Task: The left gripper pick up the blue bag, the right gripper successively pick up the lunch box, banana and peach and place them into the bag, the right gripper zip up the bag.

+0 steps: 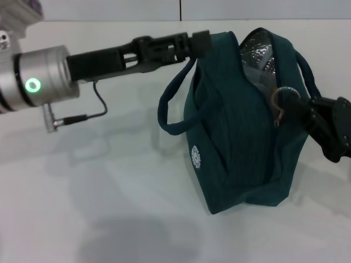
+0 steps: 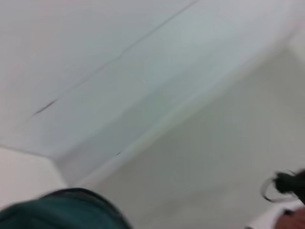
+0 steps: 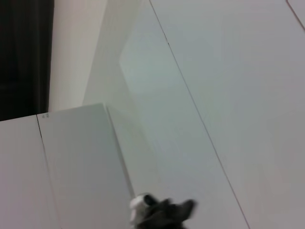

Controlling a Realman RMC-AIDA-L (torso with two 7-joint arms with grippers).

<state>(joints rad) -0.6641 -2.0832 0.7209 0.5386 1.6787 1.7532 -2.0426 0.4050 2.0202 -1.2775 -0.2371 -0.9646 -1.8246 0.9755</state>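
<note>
The white worktop [image 1: 98, 208] spread wide under me, and on it stood the dark teal-blue fabric lunch bag [image 1: 241, 159], upright and leaning a little, its base resting on the surface right of centre in my head view. Its top was partly parted, and silver foil lining [image 1: 256, 52] showed through the gap near the upper edge. One loop handle [image 1: 174, 112] drooped down the side facing my left arm, while the other [image 1: 307, 68] arched over the far side. A small round white emblem [image 1: 197, 157] sat low on the front panel. My left arm reached in from the left, its silver cylindrical wrist [image 1: 38, 85] lit by a green ring, and my left gripper [image 1: 200, 43], a black two-fingered claw, had its fingers opening at the bag's upper edge. From my left wrist camera only a corner of the teal fabric [image 2: 66, 212] was visible. My right gripper [image 1: 299, 107], also a black claw, came in from the right edge and sat against the bag's zipper line, right at the metal ring pull [image 1: 281, 98]; those fingers were clamped on the pull.
</note>
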